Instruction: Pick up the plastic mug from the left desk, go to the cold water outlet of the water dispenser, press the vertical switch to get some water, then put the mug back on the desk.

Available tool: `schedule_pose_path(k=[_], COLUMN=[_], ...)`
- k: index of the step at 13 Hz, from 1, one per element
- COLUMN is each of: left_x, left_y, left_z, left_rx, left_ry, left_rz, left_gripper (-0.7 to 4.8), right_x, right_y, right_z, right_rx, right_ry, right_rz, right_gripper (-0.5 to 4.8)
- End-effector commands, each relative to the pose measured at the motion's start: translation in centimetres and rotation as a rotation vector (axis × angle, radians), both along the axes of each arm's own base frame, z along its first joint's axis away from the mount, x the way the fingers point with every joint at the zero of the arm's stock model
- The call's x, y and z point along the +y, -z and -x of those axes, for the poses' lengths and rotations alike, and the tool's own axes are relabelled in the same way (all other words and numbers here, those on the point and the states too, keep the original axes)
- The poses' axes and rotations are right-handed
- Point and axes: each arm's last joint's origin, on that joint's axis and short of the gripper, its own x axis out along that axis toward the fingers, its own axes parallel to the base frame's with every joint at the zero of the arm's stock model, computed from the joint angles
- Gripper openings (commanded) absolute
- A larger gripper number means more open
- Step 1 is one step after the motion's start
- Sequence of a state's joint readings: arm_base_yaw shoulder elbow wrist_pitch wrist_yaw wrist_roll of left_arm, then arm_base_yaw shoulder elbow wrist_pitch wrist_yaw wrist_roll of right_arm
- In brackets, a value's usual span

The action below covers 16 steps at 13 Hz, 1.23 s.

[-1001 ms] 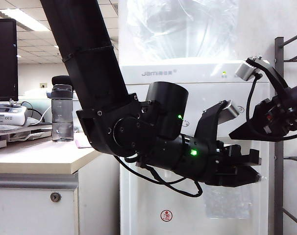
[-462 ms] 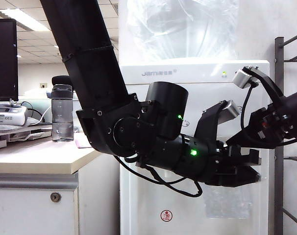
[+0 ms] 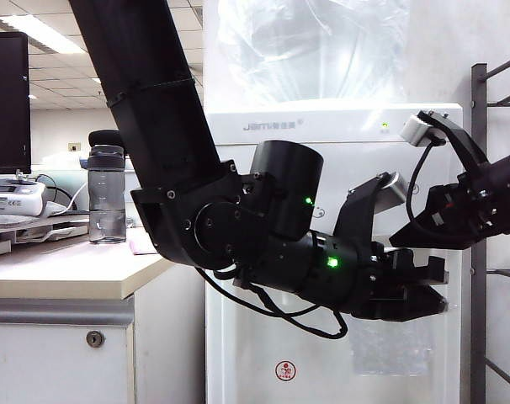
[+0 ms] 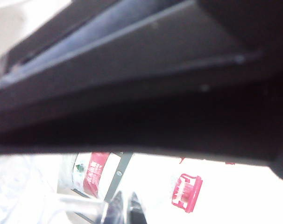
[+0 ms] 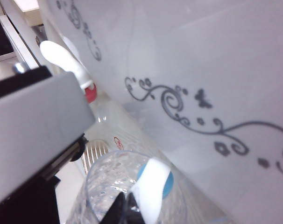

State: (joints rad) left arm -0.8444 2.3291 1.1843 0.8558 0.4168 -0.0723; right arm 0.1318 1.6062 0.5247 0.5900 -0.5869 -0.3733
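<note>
At the water dispenser (image 3: 331,126): plastic mug (image 5: 127,186) under the cold water outlet (image 5: 153,184).
The left gripper (image 3: 432,299) grips the mug; the right gripper (image 5: 124,205), closed and empty, sits just beside the outlet.

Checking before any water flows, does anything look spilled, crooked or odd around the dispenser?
Nothing stands out. No spill shows on the water dispenser. The plastic mug sits under the cold water outlet, where the shut right end effector is. The left end effector is shut too.
</note>
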Motion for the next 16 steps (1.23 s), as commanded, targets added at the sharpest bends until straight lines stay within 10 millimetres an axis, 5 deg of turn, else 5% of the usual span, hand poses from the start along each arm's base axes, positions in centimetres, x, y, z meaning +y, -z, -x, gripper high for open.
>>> schedule_pose_path(k=[1,16], left_x=[-0.2,-0.2], left_y=[-1.0,-1.0], left_z=[-0.1,-0.1], left_rx=[-0.057,-0.058], left_ry=[0.010,0.010], left_rz=[0.051,0.052], left_gripper=[-0.06,-0.06], right_x=[0.0,-0.1], right_y=[0.1,1.7], right_z=[0.0,0.1], right_rx=[0.032,0.126], right_ry=[0.011,0.027], right_rz=[0.004,0.026], right_gripper=[-0.06,-0.06])
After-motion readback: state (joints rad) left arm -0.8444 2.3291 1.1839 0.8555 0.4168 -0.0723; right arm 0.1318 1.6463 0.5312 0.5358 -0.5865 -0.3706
